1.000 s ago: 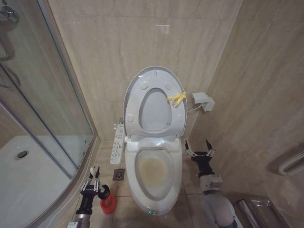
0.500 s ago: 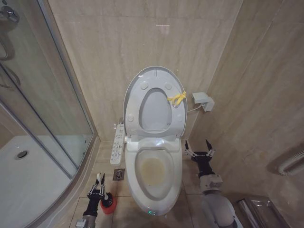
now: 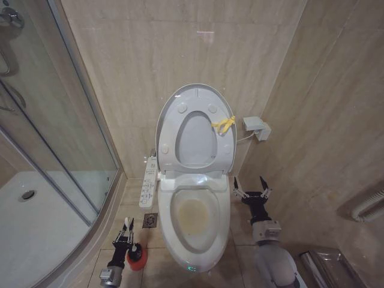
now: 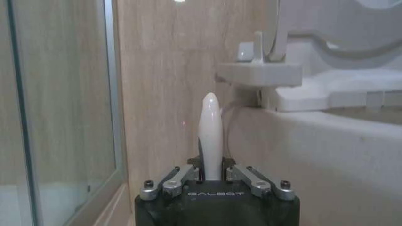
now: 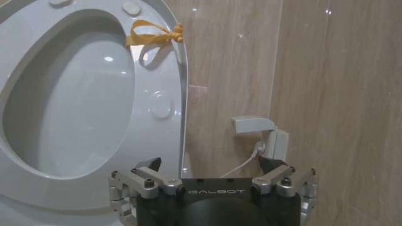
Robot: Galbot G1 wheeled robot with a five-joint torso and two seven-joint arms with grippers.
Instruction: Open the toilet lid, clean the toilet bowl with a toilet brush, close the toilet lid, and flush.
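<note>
Soft, even indoor light fills the head view, dimmer toward the lower corners. A faint pale reflection sits on the glossy beige marble wall tiles (image 3: 204, 36) at top centre. The glossy white oval plastic toilet lid (image 5: 82, 108) carries small highlights. The left wrist view looks hazy and soft.

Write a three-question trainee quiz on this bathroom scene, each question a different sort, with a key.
1. True or false: the toilet lid stands raised.
2. The left gripper is shut on: A) the flush button, B) the toilet brush, C) nothing.
3. Fill in: the stains inside the toilet bowl look ____.

Key: 1 true. 2 B, its handle sits between the fingers, above the red holder. 3 brownish. The right gripper waits open beside the bowl.
</note>
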